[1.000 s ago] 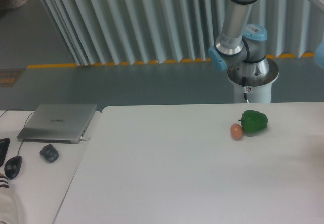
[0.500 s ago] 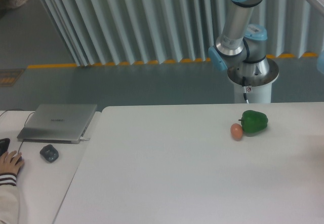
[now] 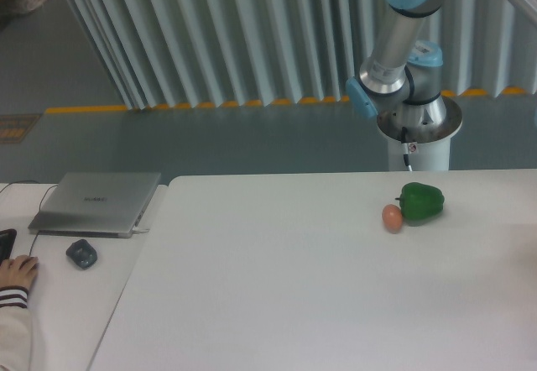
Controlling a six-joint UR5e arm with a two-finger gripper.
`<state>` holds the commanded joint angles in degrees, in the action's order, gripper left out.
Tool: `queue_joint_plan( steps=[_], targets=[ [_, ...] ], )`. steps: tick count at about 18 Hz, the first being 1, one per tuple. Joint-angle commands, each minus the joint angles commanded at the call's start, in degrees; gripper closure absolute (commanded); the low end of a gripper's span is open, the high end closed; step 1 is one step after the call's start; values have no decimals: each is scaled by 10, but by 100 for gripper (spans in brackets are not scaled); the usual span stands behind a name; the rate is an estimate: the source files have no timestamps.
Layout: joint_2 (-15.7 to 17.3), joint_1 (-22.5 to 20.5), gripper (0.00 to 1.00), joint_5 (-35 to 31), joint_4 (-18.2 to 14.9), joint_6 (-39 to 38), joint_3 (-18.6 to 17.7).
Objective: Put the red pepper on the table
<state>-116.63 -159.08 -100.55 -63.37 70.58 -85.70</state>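
Note:
The red pepper is out of view. The white table (image 3: 277, 287) fills the lower middle and right of the camera view. Only the arm's base and lower links (image 3: 401, 69) show behind the table's far edge, and the upper link runs off the top right corner. The gripper is out of frame.
A green bell pepper (image 3: 420, 202) lies on the table's far right, with a small orange-brown ball (image 3: 392, 216) touching its left side. On the adjoining desk at left sit a grey laptop (image 3: 96, 202) and a dark mouse (image 3: 81, 253). A person's hand (image 3: 17, 273) rests at the left edge.
The arm's upper links have shifted slightly to the right. A person's hand has come onto the desk at the left edge, covering the second mouse.

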Motion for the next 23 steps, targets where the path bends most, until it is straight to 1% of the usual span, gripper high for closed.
queue_joint_plan(
  steps=[4,7,10,13,16,18,20,23],
  targets=[
    [2,0,0,3,1,-12,7],
    [-2,7,0,-2,1,-18,0],
    [-6,11,0,-1,2,-42,-3],
    [-9,15,0,-2,25,-47,-11],
    [-10,14,0,-3,25,-46,-16],
    [-14,14,0,-3,27,-47,-11],
    [-23,11,0,-4,41,-41,-4],
    [-22,4,0,-4,41,-30,-3]
  ],
)
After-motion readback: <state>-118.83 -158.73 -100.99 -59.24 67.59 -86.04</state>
